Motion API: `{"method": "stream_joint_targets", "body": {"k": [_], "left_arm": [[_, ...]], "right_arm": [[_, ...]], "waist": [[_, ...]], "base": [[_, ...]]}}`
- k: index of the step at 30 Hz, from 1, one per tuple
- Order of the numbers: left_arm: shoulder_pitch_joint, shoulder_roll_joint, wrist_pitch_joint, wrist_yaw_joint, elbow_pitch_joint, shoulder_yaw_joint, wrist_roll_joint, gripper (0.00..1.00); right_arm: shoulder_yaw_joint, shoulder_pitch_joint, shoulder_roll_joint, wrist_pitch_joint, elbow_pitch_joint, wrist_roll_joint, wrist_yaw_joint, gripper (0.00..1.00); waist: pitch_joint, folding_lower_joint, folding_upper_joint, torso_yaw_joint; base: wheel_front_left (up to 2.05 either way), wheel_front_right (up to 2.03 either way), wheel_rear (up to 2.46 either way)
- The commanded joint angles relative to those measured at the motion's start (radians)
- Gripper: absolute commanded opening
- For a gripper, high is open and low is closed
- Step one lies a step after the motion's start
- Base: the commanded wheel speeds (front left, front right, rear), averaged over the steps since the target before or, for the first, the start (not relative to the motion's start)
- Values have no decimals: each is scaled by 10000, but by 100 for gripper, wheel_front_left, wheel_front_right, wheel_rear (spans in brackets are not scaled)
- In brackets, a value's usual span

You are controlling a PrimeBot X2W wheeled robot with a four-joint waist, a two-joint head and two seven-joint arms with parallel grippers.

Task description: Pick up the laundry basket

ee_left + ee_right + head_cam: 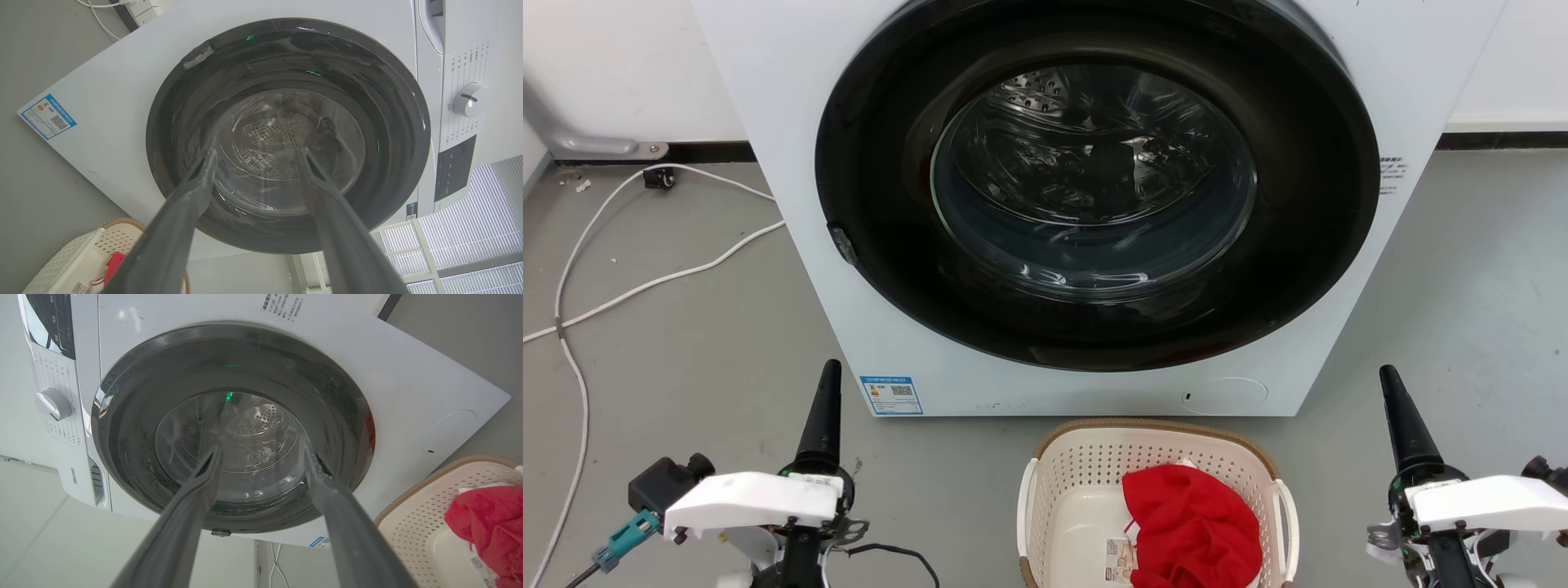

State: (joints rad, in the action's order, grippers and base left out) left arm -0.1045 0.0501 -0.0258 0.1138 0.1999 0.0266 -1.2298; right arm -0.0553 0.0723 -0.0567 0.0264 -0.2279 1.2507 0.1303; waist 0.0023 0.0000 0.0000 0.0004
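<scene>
Item: our cream-white perforated plastic laundry basket (1086, 469), brown woven-look rim, on grey floor (686, 351) just before the white front-loading washing machine (866, 343); crumpled red cloth (1192, 527) inside. Our left gripper (256, 152) and right gripper (262, 447) flank it, untouching, jaws spread wide, empty.

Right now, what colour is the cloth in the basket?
The cloth is red, clearest in head view.

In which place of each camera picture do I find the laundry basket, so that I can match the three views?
Head view: the laundry basket sits at bottom centre, on the floor.
Left wrist view: bottom left corner, cut off by the frame.
Right wrist view: lower right edge, also cut off.
Shared landmark: the washing machine's round dark door, large in the middle of all three.
</scene>
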Motion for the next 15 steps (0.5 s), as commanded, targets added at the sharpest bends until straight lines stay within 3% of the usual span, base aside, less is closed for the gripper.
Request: {"method": "stream_joint_targets", "body": {"k": [1, 15], "left_arm": [[-261, 32, -92, -31, -206, -85, 362, 100], [-324, 28, -582, -411, -341, -756, 3061, 100]], "right_arm": [[-11, 211, -12, 92, 219, -422, 3, 100], [80, 146, 22, 575, 593, -4023, 3, 100]], "waist": [[-2, 0, 0, 1], [7, 0, 0, -7]], "base": [[0, 0, 0], [0, 0, 0]]}}
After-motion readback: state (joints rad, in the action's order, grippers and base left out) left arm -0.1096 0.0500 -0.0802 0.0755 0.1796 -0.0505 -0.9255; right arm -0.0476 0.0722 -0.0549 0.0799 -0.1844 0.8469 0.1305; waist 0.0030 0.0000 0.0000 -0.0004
